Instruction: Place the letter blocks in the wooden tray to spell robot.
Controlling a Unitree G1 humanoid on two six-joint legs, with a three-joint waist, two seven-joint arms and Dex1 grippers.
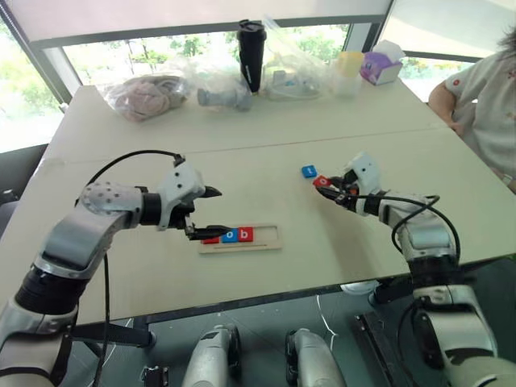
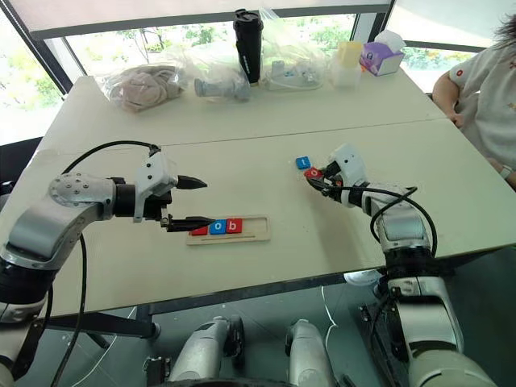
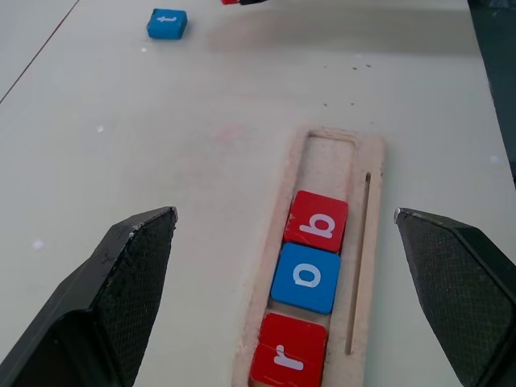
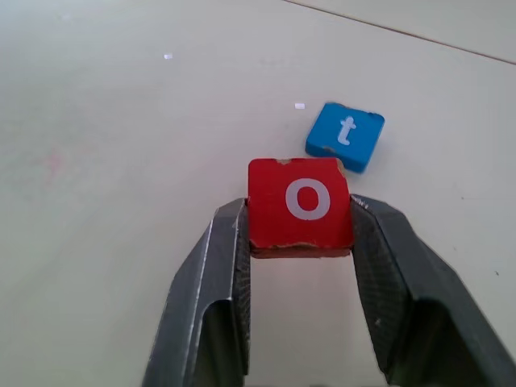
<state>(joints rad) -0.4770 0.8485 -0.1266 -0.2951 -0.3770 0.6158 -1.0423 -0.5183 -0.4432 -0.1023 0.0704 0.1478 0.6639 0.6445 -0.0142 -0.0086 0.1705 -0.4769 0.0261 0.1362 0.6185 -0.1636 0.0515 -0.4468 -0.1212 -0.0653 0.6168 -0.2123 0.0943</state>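
Note:
The wooden tray [image 3: 367,242] lies on the table in front of me with three letter blocks in a row: red "r" [image 3: 289,352], blue "o" [image 3: 307,276], red "b" [image 3: 318,220]. My left gripper [image 1: 211,212] hovers open just above the tray's left end. To the right, my right gripper [image 4: 300,230] is shut on the red "o" block [image 4: 297,203], held slightly above the table. The blue "t" block [image 4: 346,135] lies on the table just beyond it.
Plastic bags [image 1: 145,95], a black tumbler [image 1: 251,53], a yellow cup and a purple tissue box [image 1: 380,66] stand along the table's far edge. A person [image 1: 488,97] sits at the far right corner.

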